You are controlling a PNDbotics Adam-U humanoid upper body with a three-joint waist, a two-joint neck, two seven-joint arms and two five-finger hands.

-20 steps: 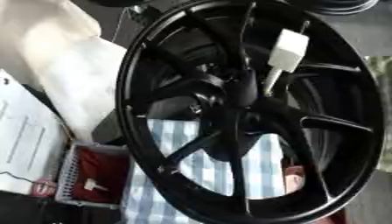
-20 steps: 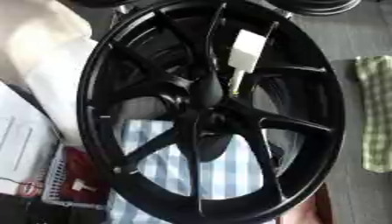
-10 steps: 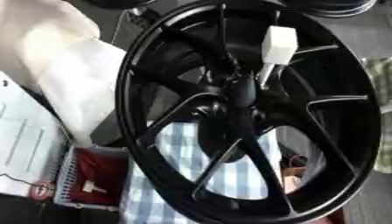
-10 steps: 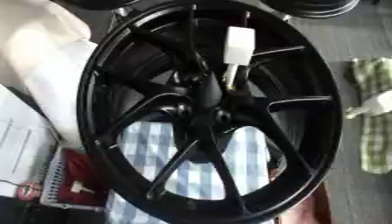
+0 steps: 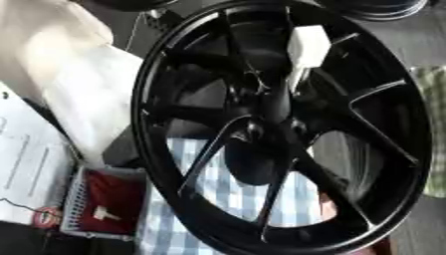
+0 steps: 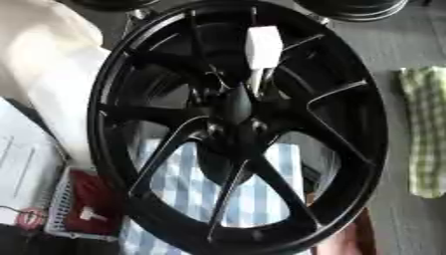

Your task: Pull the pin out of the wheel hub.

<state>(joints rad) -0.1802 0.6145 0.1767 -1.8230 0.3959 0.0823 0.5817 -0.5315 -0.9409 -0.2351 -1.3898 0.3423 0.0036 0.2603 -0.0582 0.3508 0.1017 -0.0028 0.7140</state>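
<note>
Your view is almost filled by the wheel [image 6: 240, 124], black, spoked, standing close to the camera and tilted, its rim [image 6: 103, 114] running from top centre down to the lower right. The hub [image 6: 233, 130] sits at the middle where the spokes meet. A white block [image 6: 263, 46] shows above the hub, between the upper spokes, with a thin pale stem under it that points down toward the hub. That may be the pin. You cannot tell from here whether its lower end sits in the hub or only lies in front of it.

Neither of your hands can be made out. Dark shapes behind the spokes near the hub blend with the wheel, so you cannot tell whether any fingers are spread, closed or clamped on anything.

Through the lower spokes you see a blue-checked cloth [image 6: 187, 191]. At the lower left lies a basket [image 5: 76, 199] with a red thing [image 5: 109, 196] in it. White paper [image 5: 26, 164] lies at the left edge, a pale sheet [image 5: 69, 74] above it. A green-checked towel [image 6: 425, 129] lies at the right edge, well apart from the hub.
</note>
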